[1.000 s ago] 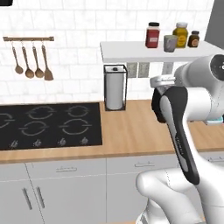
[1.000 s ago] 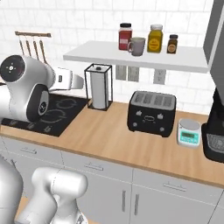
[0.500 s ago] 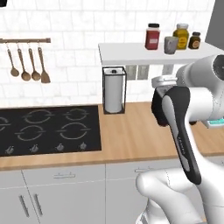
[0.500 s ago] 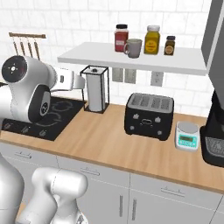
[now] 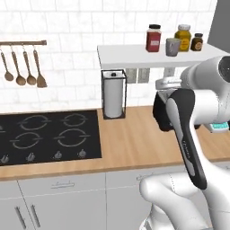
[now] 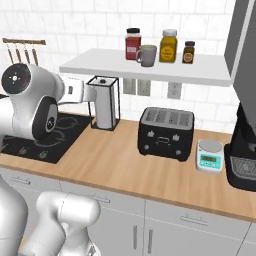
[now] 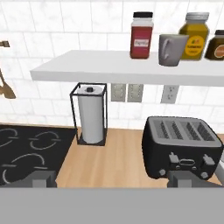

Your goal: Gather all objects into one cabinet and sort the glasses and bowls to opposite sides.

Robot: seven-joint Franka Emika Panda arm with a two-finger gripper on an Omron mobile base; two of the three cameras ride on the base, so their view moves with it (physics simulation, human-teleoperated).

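A grey cup (image 5: 172, 46) (image 6: 147, 55) (image 7: 171, 49) stands on the white wall shelf (image 6: 150, 71) between lidded jars. The grey cabinet (image 6: 241, 35) (image 5: 223, 21) rises at the shelf's right end. My gripper (image 7: 114, 181) is open and holds nothing. Its two finger tips stand wide apart low in the hand view. It hovers over the counter, a little above and in front of the shelf, looking at the wall. My arm (image 5: 186, 130) is folded up on the right of the left base view. The bowls are out of view.
A paper-towel holder (image 7: 91, 114) and a black toaster (image 7: 183, 146) stand on the wooden counter (image 6: 115, 165). The black cooktop (image 5: 42, 139) lies to the left, under hanging utensils (image 5: 22, 67). A small scale (image 6: 210, 156) and a coffee machine (image 6: 244, 150) stand at the right. Several spice jars (image 7: 141, 36) flank the cup.
The whole picture has slid a little to the left in both base views, so the camera has moved right along the counter. The arm keeps its pose and the gripper stays open.
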